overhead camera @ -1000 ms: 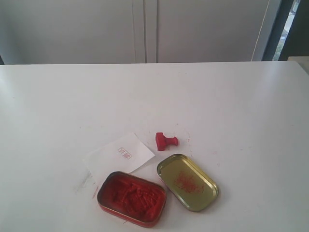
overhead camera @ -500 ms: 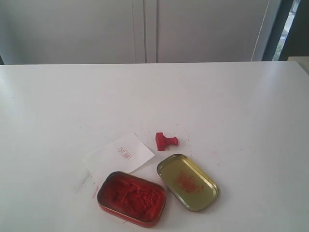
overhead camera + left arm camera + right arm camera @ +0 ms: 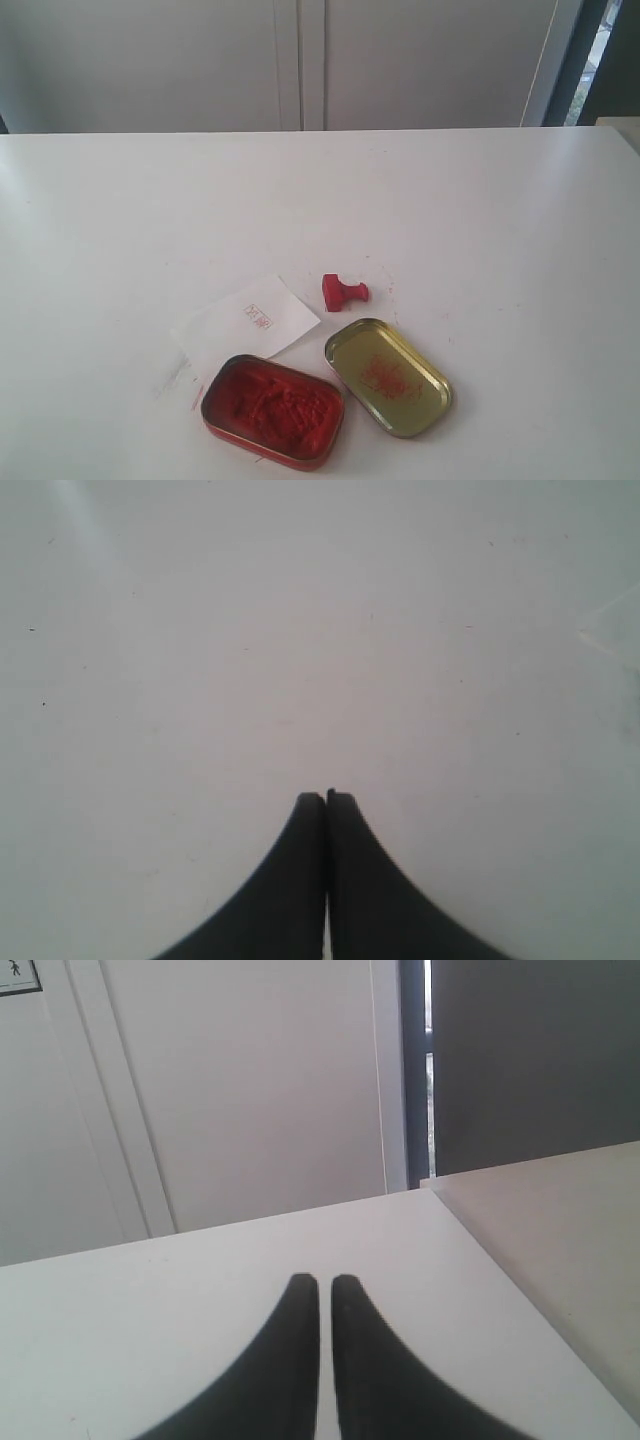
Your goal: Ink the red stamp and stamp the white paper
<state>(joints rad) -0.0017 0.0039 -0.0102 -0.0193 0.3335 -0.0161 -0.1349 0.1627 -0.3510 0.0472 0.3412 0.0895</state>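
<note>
The red stamp lies tipped on its side on the white table, knob pointing right. Just left of it rests the white paper, a small slip with a faint red imprint. Below the slip sits the open tin of red ink paste. Neither arm shows in the exterior view. My left gripper is shut over bare tabletop, holding nothing. My right gripper is shut too, a thin slit between its fingers, pointing toward the table's far corner, also with nothing in it.
A gold tin lid with red smears lies right of the ink tin, below the stamp. The table's far edge meets pale cabinet doors. In the right wrist view the table corner stands next to a dark doorway.
</note>
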